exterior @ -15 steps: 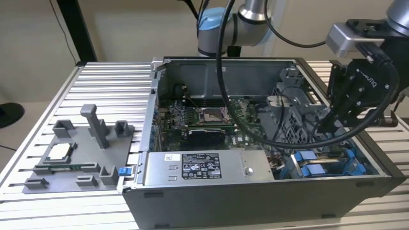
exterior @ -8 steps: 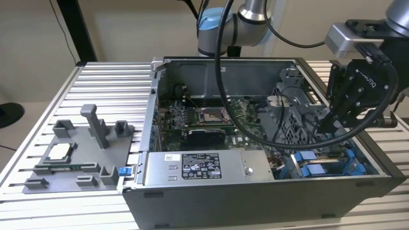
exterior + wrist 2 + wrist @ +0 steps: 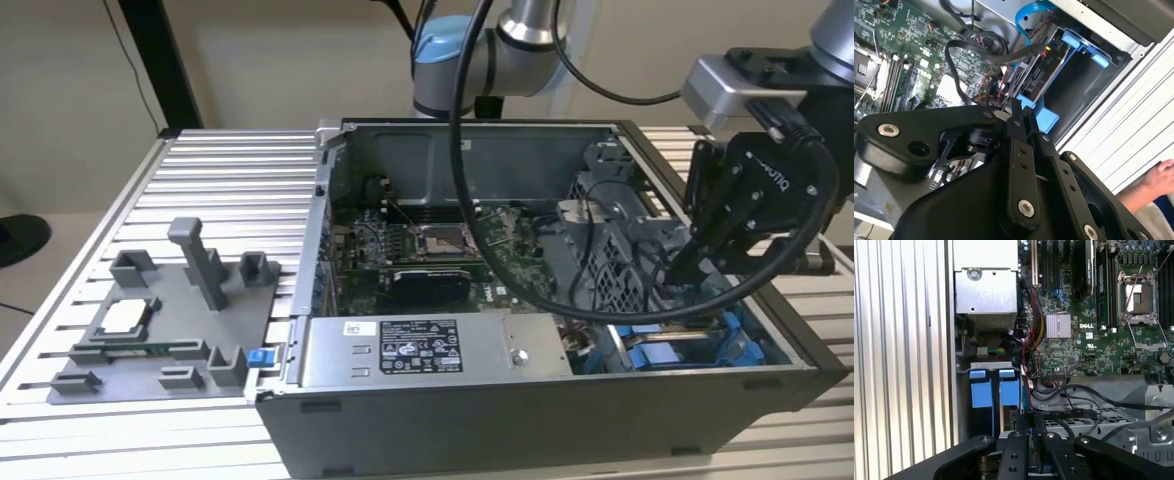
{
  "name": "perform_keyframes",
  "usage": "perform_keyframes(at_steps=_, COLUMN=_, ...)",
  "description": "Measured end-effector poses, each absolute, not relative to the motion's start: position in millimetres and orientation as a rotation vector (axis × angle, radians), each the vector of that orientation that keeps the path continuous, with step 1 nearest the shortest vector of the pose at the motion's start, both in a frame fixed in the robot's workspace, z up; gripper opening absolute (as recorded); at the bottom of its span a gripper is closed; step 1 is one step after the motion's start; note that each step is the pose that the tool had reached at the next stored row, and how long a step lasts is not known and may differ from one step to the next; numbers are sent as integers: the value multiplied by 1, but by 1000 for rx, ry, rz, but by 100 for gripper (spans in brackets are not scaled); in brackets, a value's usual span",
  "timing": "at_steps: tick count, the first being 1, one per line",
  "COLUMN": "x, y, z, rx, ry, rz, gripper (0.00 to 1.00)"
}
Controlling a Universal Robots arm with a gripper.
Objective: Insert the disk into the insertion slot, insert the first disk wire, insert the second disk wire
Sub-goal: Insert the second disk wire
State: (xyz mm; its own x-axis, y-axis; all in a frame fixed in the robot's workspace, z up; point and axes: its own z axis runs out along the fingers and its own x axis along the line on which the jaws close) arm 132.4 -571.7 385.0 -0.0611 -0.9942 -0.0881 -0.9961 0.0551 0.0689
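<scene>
My black gripper (image 3: 682, 268) hangs over the open computer case's corner at the exterior view's right, above the insertion slot (image 3: 667, 348) with its blue rails. In the second wrist view the fingers (image 3: 1019, 145) lie close together, their tips just beside the blue carrier frame (image 3: 1046, 119). The disk (image 3: 1036, 77) sits in the slot (image 3: 1081, 87), its dark connector end facing the motherboard. Black and red wires (image 3: 981, 50) loop past that end. Two blue tabs (image 3: 980, 390) stand side by side in the first wrist view, just beyond my gripper (image 3: 1029, 437). I cannot tell whether anything is pinched.
A grey labelled power-supply box (image 3: 427, 350) fills the case's front. The perforated metal cage (image 3: 607, 250) stands beside the slot. The motherboard (image 3: 1094, 330) lies behind. A grey fixture (image 3: 160, 320) rests on the slatted table at the exterior view's left. A person's hand (image 3: 1159, 177) is outside the case.
</scene>
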Motion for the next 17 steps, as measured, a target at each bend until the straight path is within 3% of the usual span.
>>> perform_keyframes(at_steps=17, x=132, y=-584, z=379, rx=-2141, ry=2269, rz=173, gripper=0)
